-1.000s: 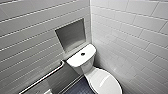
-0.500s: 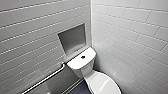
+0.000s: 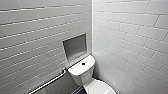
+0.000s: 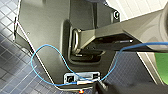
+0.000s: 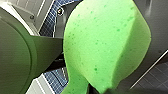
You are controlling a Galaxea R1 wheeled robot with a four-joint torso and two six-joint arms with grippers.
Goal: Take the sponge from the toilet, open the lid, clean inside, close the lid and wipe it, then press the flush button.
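Observation:
The white toilet (image 3: 82, 72) stands in the corner of two tiled walls, low in the head view. Its tank top carries the small dark flush button (image 3: 83, 64). The closed lid (image 3: 98, 87) is cut off by the picture's lower edge. The bright green sponge (image 5: 105, 47) looms large in the right wrist view, pinched at one end where my right gripper (image 5: 100, 89) is shut on it. A strip of the same green sponge (image 4: 162, 67) also appears in the left wrist view, beside the robot's own dark body and a blue cable.
A recessed niche (image 3: 74, 47) sits in the wall above the tank. A metal grab rail (image 3: 47, 83) runs along the left wall beside the toilet. The right wall (image 3: 130, 50) stands close to the bowl. Dark blue floor tiles (image 4: 15, 75) lie below.
The whole head picture has shifted, so the camera has moved: the toilet now sits a little lower in it. Nothing in the scene itself has moved.

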